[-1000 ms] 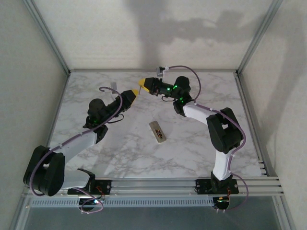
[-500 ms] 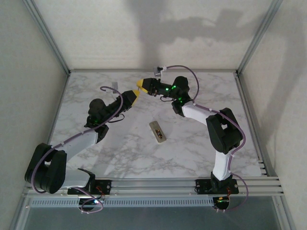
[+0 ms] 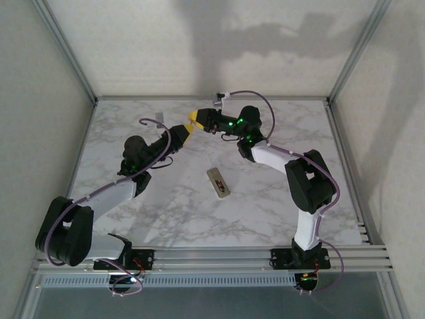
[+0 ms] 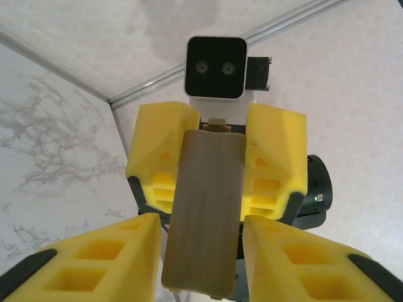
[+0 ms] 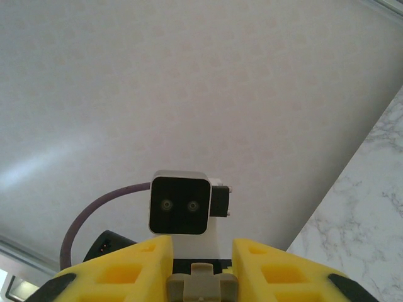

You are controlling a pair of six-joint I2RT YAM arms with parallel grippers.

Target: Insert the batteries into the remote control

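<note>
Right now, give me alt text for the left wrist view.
A flat tan piece is clamped at its far end by the right gripper, while the left gripper flanks its near end with thin gaps; both have yellow fingers. Above sits the right wrist camera; marble table lies left.

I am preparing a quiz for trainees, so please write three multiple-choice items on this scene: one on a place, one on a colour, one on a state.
1. Where is the remote control?
A. flat on the table
B. leaning against the back wall
C. on the near rail

2. What colour are the end effector pads?
A. blue
B. yellow
C. red

3. In what state is the tan panel?
A. lying on the floor
B. clamped in the right end effector, in the air
C. broken in two

Key:
1 A, the top view shows it lying on the marble.
2 B, both wrist views show yellow foam.
3 B, the left wrist view shows its far end between the right pads.
</note>
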